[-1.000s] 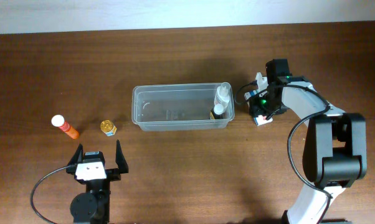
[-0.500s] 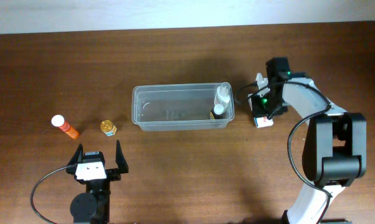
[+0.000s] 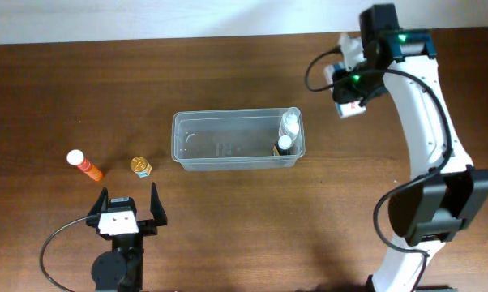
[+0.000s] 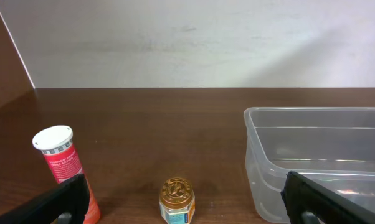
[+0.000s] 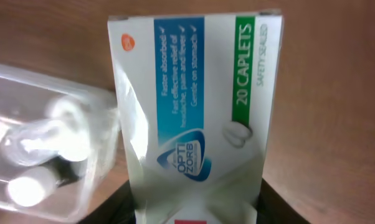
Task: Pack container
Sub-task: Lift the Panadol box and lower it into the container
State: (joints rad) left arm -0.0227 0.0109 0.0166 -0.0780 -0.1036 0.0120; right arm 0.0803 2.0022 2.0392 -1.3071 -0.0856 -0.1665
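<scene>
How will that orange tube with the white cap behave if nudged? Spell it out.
The orange tube stands upright, tall and narrow, so a sideways nudge would probably tip it. Being round, it would likely roll across the table once down. Its smooth-looking wall may slip in a loose claw grip.

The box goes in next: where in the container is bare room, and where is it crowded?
Bare: the container floor from its left wall to the two bottles. Crowded: its right end, where those bottles are.
</scene>
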